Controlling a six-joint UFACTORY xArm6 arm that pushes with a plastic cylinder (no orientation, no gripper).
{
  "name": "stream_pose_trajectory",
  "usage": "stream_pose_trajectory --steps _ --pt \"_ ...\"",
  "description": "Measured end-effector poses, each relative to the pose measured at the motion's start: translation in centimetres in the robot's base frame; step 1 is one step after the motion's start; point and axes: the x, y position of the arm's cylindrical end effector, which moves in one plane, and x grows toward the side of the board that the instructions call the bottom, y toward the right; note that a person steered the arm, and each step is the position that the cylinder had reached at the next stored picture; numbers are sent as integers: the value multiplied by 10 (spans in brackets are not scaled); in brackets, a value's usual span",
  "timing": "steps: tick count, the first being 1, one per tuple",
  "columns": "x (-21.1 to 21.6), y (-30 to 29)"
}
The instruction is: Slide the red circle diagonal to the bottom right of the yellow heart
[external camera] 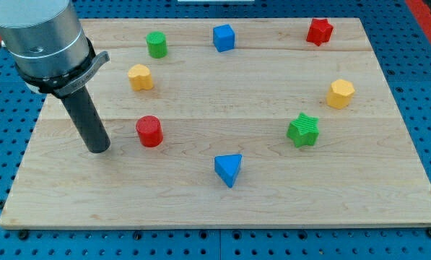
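My tip, the lower end of a straight dark rod with no jaws to open or close, is resting on the pale wooden board just to the view's left of the red circle block, with nothing lying between them. The red circle block is standing upright on its flat end, directly below the yellow heart block. A blue triangular block is sitting toward the view's bottom centre, with the green cylinder block lying well apart.

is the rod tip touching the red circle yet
Apart. The camera view shows a strip of bare wood between my tip and the red circle; the tip stands to the circle's left in the view, slightly lower.
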Motion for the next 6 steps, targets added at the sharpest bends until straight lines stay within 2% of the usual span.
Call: stream_pose_trajectory --steps 2,6 --pt "0 44" --pt "-11 44"
